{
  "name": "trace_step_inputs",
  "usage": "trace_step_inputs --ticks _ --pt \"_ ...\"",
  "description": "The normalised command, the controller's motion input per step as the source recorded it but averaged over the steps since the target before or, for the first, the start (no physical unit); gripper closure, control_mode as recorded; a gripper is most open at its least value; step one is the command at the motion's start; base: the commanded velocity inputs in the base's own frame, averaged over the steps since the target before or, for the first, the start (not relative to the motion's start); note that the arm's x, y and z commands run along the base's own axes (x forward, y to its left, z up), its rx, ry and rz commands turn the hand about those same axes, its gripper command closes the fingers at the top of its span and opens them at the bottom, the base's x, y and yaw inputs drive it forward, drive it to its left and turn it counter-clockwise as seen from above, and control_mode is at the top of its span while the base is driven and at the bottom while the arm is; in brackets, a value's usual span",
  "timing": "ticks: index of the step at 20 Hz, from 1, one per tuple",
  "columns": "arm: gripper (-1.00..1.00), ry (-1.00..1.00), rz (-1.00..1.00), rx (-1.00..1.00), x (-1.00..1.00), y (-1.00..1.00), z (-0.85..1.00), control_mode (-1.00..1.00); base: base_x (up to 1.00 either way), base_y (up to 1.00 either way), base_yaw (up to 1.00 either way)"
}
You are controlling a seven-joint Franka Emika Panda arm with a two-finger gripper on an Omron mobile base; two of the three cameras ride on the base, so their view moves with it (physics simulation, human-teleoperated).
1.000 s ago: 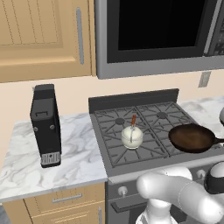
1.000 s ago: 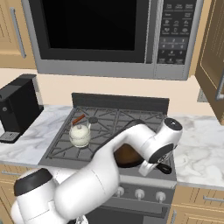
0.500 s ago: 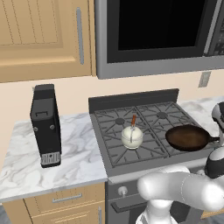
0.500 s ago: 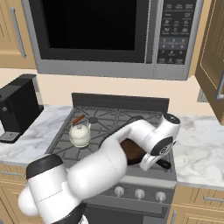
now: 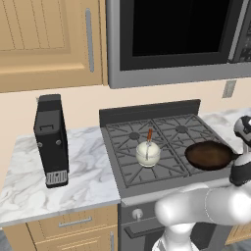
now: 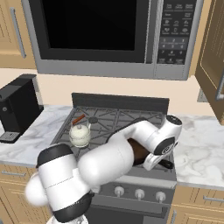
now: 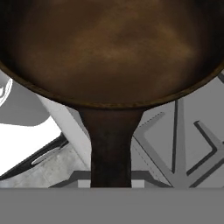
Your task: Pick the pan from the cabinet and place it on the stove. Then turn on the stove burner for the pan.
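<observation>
Pan (image 5: 210, 156) on the stove (image 5: 162, 147): the dark brown skillet sits on the front right grate, near the stove's front edge. In the hand view its bowl (image 7: 109, 48) takes up the upper part, and its dark handle (image 7: 110, 148) runs straight down toward the camera on the hand, over grey grate bars. The pincer grips the handle. From the right base view the arm's wrist (image 6: 164, 140) hangs over the stove's front right corner, covering most of the pan (image 6: 139, 152), with the tip of the black handle (image 6: 167, 164) poking out beneath it.

On the front left grate stands a small white kettle (image 5: 148, 154) with a red-brown handle, well apart from the pan. Round silver knobs (image 6: 139, 194) line the steel front. White marble bench (image 5: 83, 171) runs left of the stove, carrying a black coffee machine (image 5: 51, 140) near its back left corner; more marble (image 6: 199, 148) lies to the right. A steel-framed microwave (image 6: 109, 35) hangs above the stove. A tan wall cabinet (image 5: 49, 39) with a grey bar handle is closed at upper left, and another cabinet door (image 6: 213, 52) stands open at right.
</observation>
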Motion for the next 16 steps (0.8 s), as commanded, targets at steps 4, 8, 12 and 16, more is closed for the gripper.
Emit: trace_step_inputs --ticks 4,8,12,16 --pt "1.0 0.0 0.0 0.0 0.2 -0.11 -0.28 -1.0 0.0 0.0 0.0" --pt "1.0 0.0 0.0 0.0 0.29 -0.02 -0.26 -1.0 0.0 0.0 0.0" --pt "1.0 0.02 0.0 0.0 0.25 -0.03 -0.15 -1.0 0.0 0.0 0.0" --pt "1.0 0.04 0.0 0.0 0.32 0.0 -0.1 -1.0 0.0 0.0 0.0"
